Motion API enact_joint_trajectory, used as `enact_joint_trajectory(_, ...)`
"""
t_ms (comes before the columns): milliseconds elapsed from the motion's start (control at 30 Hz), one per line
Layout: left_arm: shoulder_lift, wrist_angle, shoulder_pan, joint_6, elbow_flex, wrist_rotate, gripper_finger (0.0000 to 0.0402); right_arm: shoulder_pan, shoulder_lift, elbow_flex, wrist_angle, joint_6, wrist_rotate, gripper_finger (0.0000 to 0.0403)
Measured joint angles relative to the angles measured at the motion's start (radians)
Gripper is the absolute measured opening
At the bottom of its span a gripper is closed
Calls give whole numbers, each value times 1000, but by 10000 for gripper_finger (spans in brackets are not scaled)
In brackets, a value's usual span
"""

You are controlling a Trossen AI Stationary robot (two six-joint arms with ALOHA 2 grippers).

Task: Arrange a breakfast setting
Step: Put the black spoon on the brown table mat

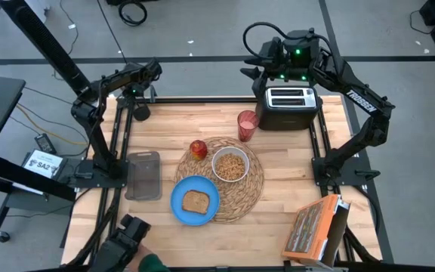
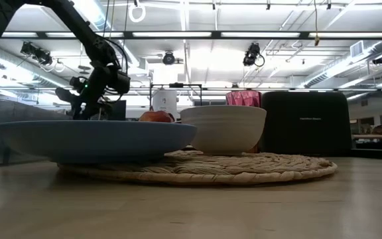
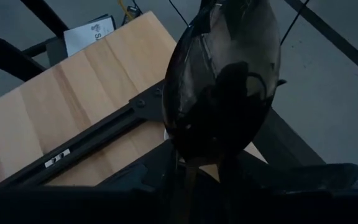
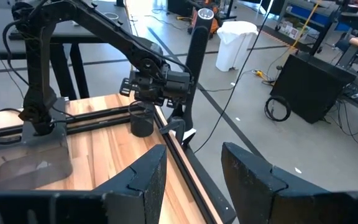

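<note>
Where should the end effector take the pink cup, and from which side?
Pinch the pink cup by its rim from straight above: it stands upright, mouth open, with the black toaster close on one side. The open right end effector, above the toaster, is nearest; the left end effector is closing on the dark spoon.

- Centre of tabletop: taken up by the round woven straw placemat, which carries the small white bowl, blue round plate with toast slice, and red apple.
- Far edge: pink cup just beside the black toaster, narrowing passage there.
- Left edge: clear container beside the placemat.
- Near right corner: orange cereal box.
- Open wood: right edge between toaster and box; far left corner strip.
</note>
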Motion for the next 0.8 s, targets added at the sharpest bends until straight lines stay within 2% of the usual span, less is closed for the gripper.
enact_joint_trajectory(400,0,-8,-14,31,0,0,87,0,0,0,8,-19,0,162)
enact_joint_trajectory(800,-2,-25,-43,24,1,1,26,0,-1,0,28,-45,0,162)
